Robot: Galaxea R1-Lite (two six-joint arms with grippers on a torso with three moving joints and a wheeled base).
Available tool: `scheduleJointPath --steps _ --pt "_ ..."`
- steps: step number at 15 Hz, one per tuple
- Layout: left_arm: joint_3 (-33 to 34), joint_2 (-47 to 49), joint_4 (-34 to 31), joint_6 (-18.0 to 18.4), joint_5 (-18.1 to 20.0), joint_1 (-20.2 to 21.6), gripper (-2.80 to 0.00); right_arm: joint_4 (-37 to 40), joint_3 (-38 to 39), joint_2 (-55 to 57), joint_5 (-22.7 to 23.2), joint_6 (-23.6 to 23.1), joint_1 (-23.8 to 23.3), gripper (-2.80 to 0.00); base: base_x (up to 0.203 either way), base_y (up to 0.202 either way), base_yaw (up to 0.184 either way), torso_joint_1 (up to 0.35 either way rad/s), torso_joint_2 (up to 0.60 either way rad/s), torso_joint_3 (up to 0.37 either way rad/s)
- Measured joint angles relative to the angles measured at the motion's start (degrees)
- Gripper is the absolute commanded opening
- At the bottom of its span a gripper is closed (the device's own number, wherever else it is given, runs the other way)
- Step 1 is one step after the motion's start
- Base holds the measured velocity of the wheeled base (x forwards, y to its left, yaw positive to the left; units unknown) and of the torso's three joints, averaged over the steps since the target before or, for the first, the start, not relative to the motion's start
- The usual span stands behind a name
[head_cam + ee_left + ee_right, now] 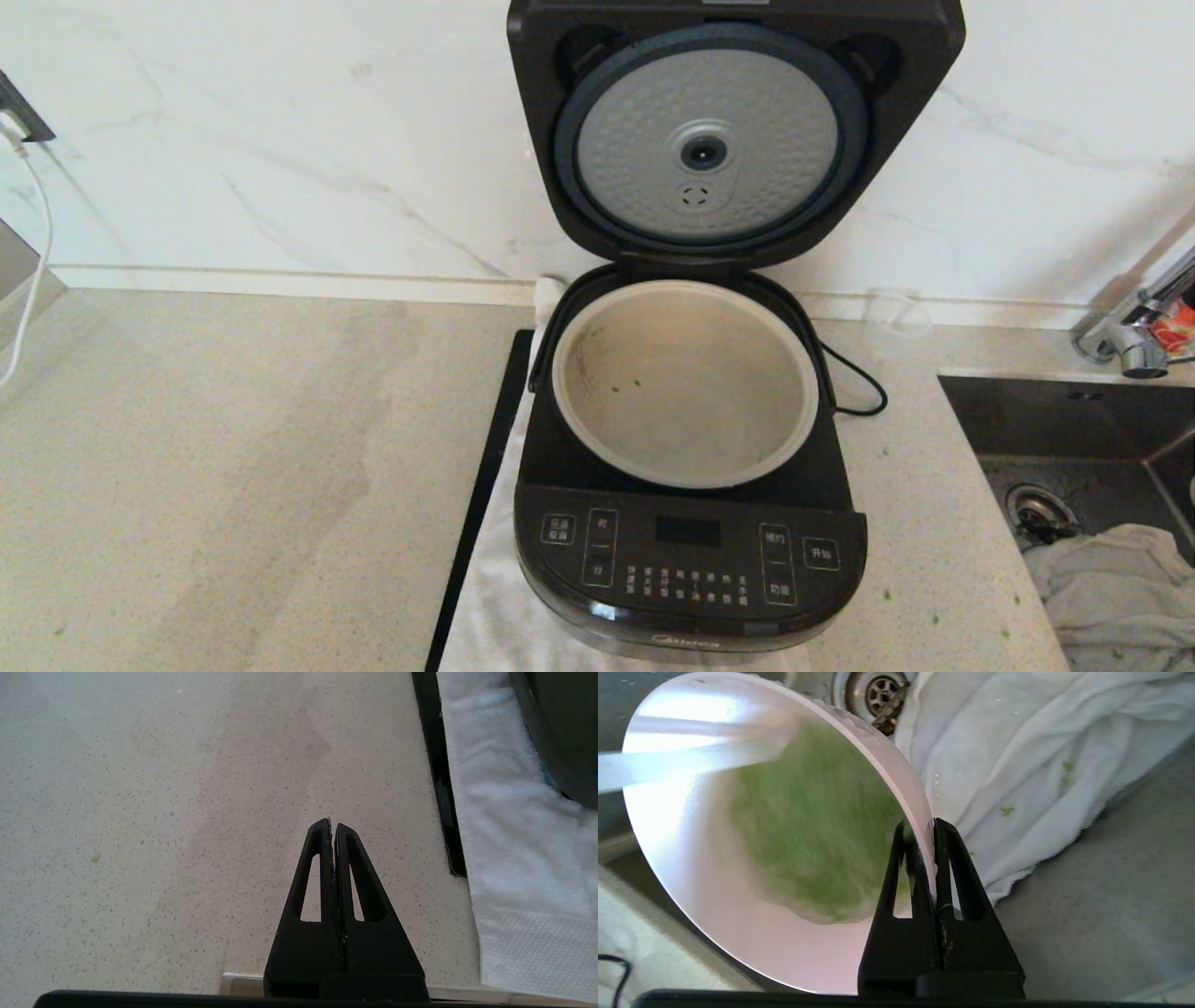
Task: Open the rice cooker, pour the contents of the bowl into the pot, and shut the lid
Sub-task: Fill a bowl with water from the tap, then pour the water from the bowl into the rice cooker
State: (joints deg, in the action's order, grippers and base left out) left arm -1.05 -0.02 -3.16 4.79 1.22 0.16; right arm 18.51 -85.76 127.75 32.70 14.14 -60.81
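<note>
**Over the sink, bowl in my right end effector**

Between my right end effector's [933, 826] fingers sat the rim of the bowl [691, 858], clamped, green contents [808, 826] inside, above the sink's white cloth [1041, 765]. Leftward stood the rice cooker [689, 560], lid [735, 131] upright, pot [686, 392] open with room above. My left end effector [333, 828] hung pressed together over the bench [140, 812].

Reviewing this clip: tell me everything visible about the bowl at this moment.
The bowl shows only in the right wrist view: small, round, glossy white with a pinkish tint, smooth like ceramic or plastic. It holds green chopped bits, blurred, covering its lower middle. The right end effector is shut on its rim, one finger inside, one outside. It is held above the sink's edge, with the drain and a white towel behind.
</note>
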Motion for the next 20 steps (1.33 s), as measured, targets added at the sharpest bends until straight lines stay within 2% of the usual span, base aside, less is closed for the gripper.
scheduleJointPath --steps 7,12,16,20 --pt "0.0 0.0 0.02 0.0 -0.01 0.0 -2.8 1.47 -1.01 0.58 1.2 0.16 0.17 -2.8 0.0 0.0 0.0 0.0 0.0 0.0" --pt "0.0 0.0 0.0 0.0 0.01 0.0 -2.8 3.38 1.12 -2.54 1.17 -0.95 1.16 -2.8 0.0 0.0 0.0 0.0 0.0 0.0" --pt "0.0 0.0 0.0 0.02 -0.01 0.0 -2.8 4.01 6.57 -9.69 1.09 -1.3 5.52 -2.8 0.0 0.0 0.0 0.0 0.0 0.0" --pt "0.0 0.0 0.0 0.01 -0.01 0.0 -2.8 4.07 13.48 -17.9 0.47 -1.01 12.59 -2.8 0.0 0.0 0.0 0.0 0.0 0.0"
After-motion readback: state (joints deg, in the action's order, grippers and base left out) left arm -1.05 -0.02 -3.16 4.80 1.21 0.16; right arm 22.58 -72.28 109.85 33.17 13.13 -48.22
